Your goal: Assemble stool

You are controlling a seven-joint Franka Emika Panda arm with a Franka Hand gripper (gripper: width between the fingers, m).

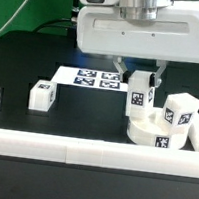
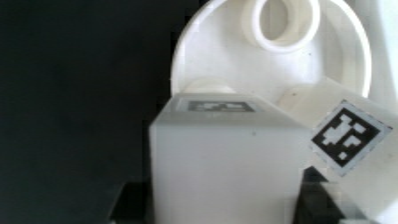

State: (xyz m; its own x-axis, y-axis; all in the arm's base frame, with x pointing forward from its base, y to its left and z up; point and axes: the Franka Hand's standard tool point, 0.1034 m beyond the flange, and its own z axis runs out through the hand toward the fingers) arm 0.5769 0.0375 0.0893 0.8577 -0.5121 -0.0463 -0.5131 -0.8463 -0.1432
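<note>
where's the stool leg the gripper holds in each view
exterior view: the held leg is right of centre, in the gripper, just above the round seat.
wrist view: the held leg is the white block filling the middle, close to the camera.
shared landmark: the round seat, below the leg in one, beyond it in the other.

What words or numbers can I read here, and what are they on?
None: no words, numbers or brand names can be read.
Only patterned square tags show, on the seat, the held leg, the nearby leg, the lone leg and the marker board.
</note>
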